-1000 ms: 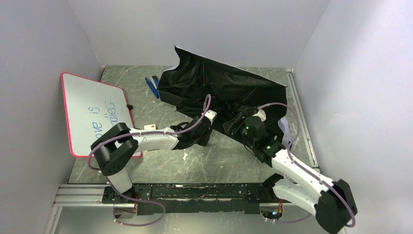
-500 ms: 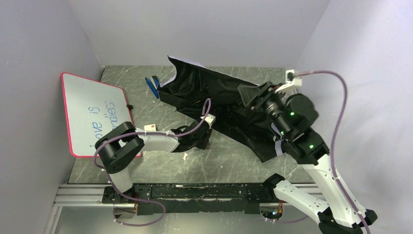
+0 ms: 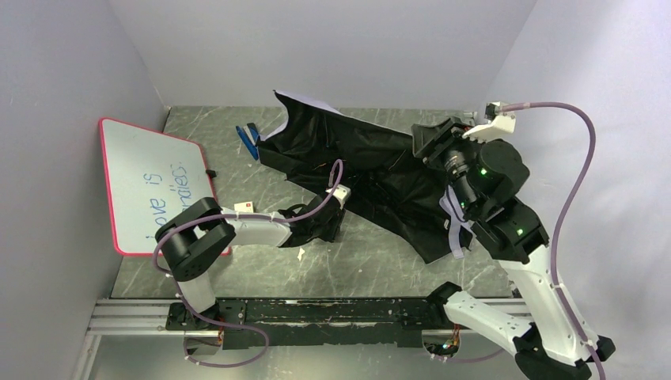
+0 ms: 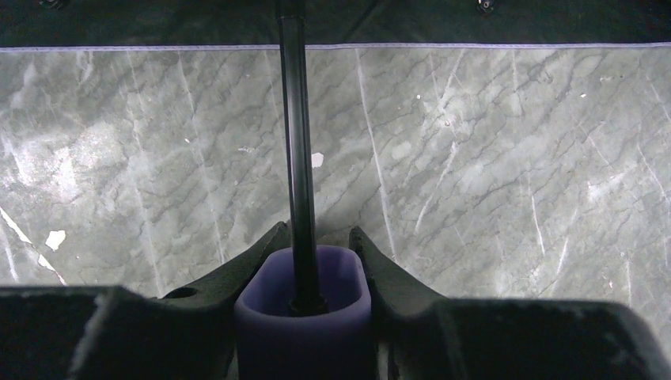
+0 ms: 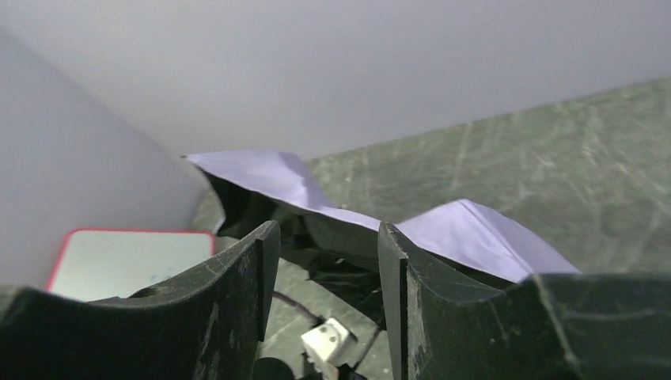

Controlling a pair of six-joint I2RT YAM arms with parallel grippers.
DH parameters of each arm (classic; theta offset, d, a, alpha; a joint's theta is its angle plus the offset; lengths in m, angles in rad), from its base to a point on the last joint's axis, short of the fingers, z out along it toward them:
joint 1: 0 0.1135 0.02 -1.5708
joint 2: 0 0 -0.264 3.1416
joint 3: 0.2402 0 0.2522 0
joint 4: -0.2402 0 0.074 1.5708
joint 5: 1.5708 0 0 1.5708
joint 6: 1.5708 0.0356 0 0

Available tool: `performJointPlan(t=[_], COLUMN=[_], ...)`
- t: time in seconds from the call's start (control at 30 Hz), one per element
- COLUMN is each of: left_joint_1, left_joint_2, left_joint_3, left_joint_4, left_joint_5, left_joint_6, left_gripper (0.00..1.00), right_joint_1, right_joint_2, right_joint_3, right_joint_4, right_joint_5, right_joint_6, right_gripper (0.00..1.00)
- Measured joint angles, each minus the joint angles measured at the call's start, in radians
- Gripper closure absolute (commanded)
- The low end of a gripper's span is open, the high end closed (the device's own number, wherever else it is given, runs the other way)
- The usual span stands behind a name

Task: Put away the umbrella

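The umbrella's canopy [image 3: 356, 170], black inside and lavender outside, lies half open on the table at the back middle. My left gripper [image 3: 331, 212] is shut on the small lavender handle [image 4: 302, 317]. The thin black shaft [image 4: 297, 142] runs from the handle to the canopy edge [image 4: 396, 24]. My right gripper [image 3: 431, 142] is raised above the canopy's right side, open and empty. In the right wrist view my right gripper [image 5: 326, 237] looks across the lavender fabric [image 5: 475, 237]. A lavender strip [image 3: 453, 229] hangs at the canopy's near right.
A red-rimmed whiteboard [image 3: 150, 182] lies at the left and also shows in the right wrist view [image 5: 126, 261]. A blue marker [image 3: 247, 142] lies by the canopy's left corner. A small white block [image 3: 244, 207] sits beside my left arm. Walls enclose the table on three sides.
My right arm has risen from the canopy and swung back and right, gripper now open and empty. The canopy's right side has sagged. The left arm has hardly moved.
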Motion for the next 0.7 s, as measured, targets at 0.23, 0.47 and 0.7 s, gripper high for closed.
performJointPlan(t=[0.23, 0.47, 0.7], left_joint_1=[0.000, 0.000, 0.001], left_joint_2=[0.003, 0.003, 0.003], left_joint_3=[0.000, 0.000, 0.000], left_joint_4=[0.008, 0.008, 0.010], left_joint_5=[0.001, 0.006, 0.019], left_joint_6=[0.000, 0.001, 0.000], left_gripper=[0.95, 0.95, 0.95], right_joint_1=[0.000, -0.016, -0.089], right_joint_2=[0.055, 0.070, 0.078], right_joint_3=[-0.019, -0.132, -0.332], right_joint_4=[-0.028, -0.027, 0.023], right_joint_5=[0.119, 0.100, -0.037], right_joint_6=[-0.001, 0.044, 0.119], right_gripper=[0.53, 0.55, 0.55])
